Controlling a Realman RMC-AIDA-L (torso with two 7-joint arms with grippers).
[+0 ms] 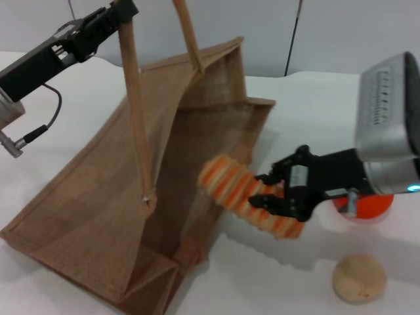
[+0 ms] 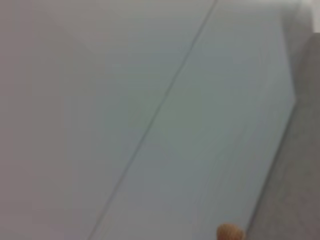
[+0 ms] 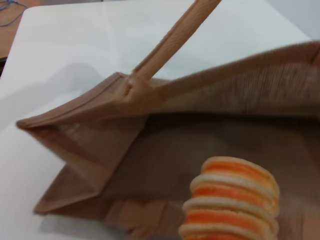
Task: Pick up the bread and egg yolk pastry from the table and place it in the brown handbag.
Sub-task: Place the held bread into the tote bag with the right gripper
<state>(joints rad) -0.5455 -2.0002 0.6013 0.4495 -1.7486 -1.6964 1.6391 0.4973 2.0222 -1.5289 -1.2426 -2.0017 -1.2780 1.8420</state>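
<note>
Pale grey-blue wall panels [image 2: 150,100] crossed by one thin diagonal seam [image 2: 155,117]; small tan rounded tip [image 2: 230,232] at frame edge.

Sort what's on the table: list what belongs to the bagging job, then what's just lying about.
For the job: bread, held by the right gripper at the handbag mouth; egg yolk pastry; left gripper lifting a handbag handle.

Lying about: orange fruit behind the right gripper.

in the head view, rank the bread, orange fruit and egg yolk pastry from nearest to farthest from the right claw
1. The bread: gripped in the right claw, its far end at the brown handbag mouth.
2. The orange fruit: just behind the claw, partly hidden by the wrist.
3. The egg yolk pastry: on the table, nearer the robot.
</note>
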